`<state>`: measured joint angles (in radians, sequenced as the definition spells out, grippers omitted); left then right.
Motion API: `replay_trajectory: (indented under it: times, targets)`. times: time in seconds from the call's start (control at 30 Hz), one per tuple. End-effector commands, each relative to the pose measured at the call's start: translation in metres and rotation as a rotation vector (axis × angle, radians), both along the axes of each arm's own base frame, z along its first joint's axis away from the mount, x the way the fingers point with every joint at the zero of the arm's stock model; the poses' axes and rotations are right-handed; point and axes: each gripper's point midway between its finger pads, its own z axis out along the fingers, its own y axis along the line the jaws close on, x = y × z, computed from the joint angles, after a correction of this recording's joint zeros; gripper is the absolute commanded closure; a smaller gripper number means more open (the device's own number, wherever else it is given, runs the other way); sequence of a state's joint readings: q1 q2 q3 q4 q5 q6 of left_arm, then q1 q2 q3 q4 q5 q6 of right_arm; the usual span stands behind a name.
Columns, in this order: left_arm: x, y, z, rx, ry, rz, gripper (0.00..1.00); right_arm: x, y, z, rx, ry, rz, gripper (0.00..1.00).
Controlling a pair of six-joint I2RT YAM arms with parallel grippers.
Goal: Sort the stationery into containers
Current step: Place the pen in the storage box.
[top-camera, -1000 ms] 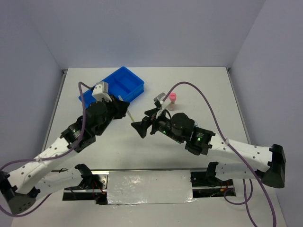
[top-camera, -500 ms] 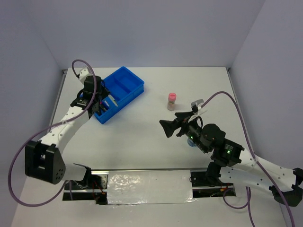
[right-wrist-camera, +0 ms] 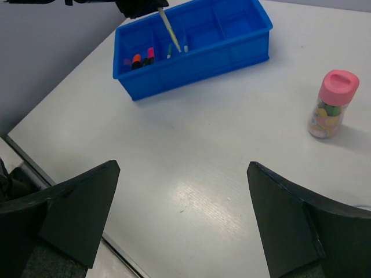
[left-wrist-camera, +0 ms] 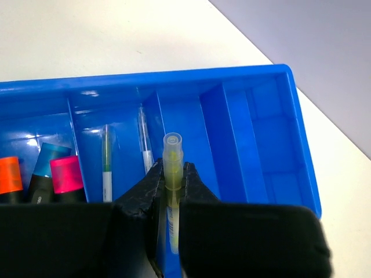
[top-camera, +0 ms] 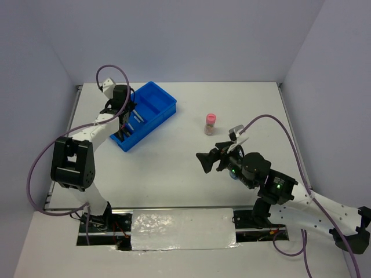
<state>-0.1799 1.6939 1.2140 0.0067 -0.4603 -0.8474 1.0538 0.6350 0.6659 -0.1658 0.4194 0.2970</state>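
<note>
Stationery: three highlighters [left-wrist-camera: 64,176] and two thin pens [left-wrist-camera: 106,156] lie in blue tray [left-wrist-camera: 255,72]; yellow pen [left-wrist-camera: 172,147] is pinched in left hand [left-wrist-camera: 172,176] over tray; pink-capped bottle [top-camera: 211,123] stands unsorted on table [top-camera: 174,174]; right hand [right-wrist-camera: 182,214] gapes empty.

Bright, even light; soft shadows.

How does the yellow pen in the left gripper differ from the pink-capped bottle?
The thin translucent yellow pen is long and slender; the small clear pink-capped bottle is short and round. The pen is clamped in the left gripper over the blue plastic tray; the bottle stands upright on the white table, apart from the tray. Neither lies loose in the tray yet.
</note>
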Motion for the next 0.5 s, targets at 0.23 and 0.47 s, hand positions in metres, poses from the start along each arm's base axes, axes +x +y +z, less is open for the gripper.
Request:
replay_trajectory:
  times: [0.23, 0.47]
  targets:
    - [0.013, 0.014, -0.010, -0.017, -0.041, 0.116, 0.92, 0.011, 0.027, 0.004, -0.046, -0.035, 0.073, 0.01]
    - [0.012, 0.012, -0.031, -0.026, 0.019, 0.118, 0.49, 0.014, 0.030, -0.002, -0.035, -0.012, 0.081, 0.01]
